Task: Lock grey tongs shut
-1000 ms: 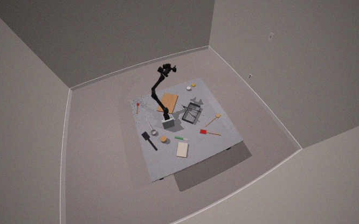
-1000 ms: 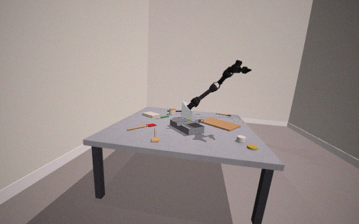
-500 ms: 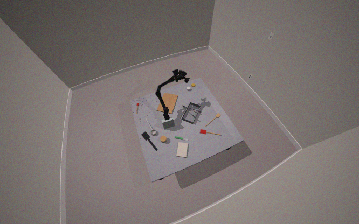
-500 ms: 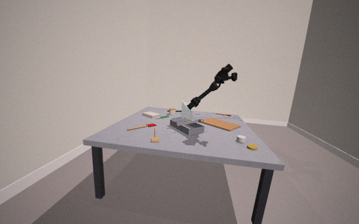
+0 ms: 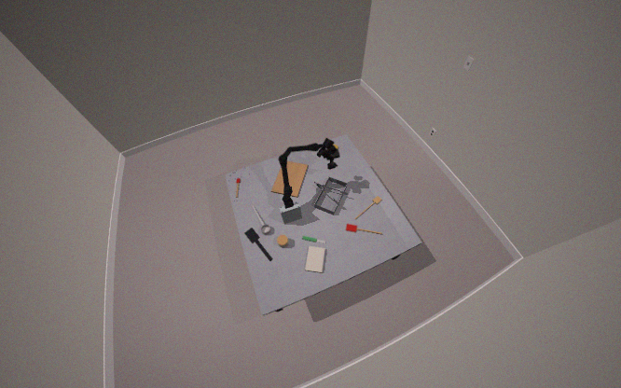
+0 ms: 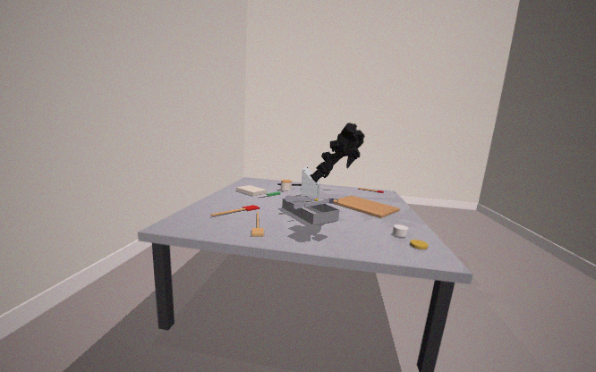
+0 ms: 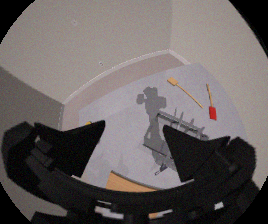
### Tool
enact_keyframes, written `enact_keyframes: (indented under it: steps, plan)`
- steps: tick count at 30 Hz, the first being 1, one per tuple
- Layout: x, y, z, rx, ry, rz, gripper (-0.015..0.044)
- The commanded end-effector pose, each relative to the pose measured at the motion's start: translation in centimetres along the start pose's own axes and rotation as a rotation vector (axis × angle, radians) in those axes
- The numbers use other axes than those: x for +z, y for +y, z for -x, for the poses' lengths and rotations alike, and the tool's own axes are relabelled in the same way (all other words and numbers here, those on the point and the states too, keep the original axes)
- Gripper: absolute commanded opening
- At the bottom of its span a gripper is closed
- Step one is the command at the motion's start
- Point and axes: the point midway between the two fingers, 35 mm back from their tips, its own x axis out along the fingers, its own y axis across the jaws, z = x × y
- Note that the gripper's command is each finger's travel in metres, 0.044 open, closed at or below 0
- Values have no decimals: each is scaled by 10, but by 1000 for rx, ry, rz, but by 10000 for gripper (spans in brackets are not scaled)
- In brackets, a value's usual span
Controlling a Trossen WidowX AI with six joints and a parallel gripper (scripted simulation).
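Looking from the exterior side over a grey table (image 5: 376, 250) (image 6: 254, 244) (image 7: 120, 115). Showing a black arm (image 5: 284, 175) (image 6: 322, 169) bent above the middle of the table. Leaving the gripper (image 5: 331, 156) (image 6: 347, 155) (image 7: 134, 125) wide open, with nothing between its fingers. Bearing a wooden board (image 5: 296, 175) (image 6: 368, 206) (image 7: 127, 184) by the right edge. Set just left of the board: a roasting tin (image 5: 325, 210) (image 6: 310, 216) (image 7: 155, 147). Spread open across it, hinge end toward the board: the grey tongs (image 5: 318, 185) (image 6: 333, 200) (image 7: 160, 171). Lying near the left edge: a red spatula (image 5: 351, 228) (image 6: 251, 207) (image 7: 212, 113). Placed by the near right corner: a small white tub (image 6: 400, 231), then a flat yellow disc (image 5: 336, 146) (image 6: 419, 244) (image 7: 89, 123).
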Motion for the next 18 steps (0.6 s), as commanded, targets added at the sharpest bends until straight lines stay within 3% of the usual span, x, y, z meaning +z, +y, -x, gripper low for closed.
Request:
enact_keyframes:
  steps: [1,9,18]
  plan:
    - [-22,-66,-29,-149,161,-147,440]
    - [-91,-171,-51,-414,507,-469,440]
    - [-99,-179,-50,-438,543,-504,440]
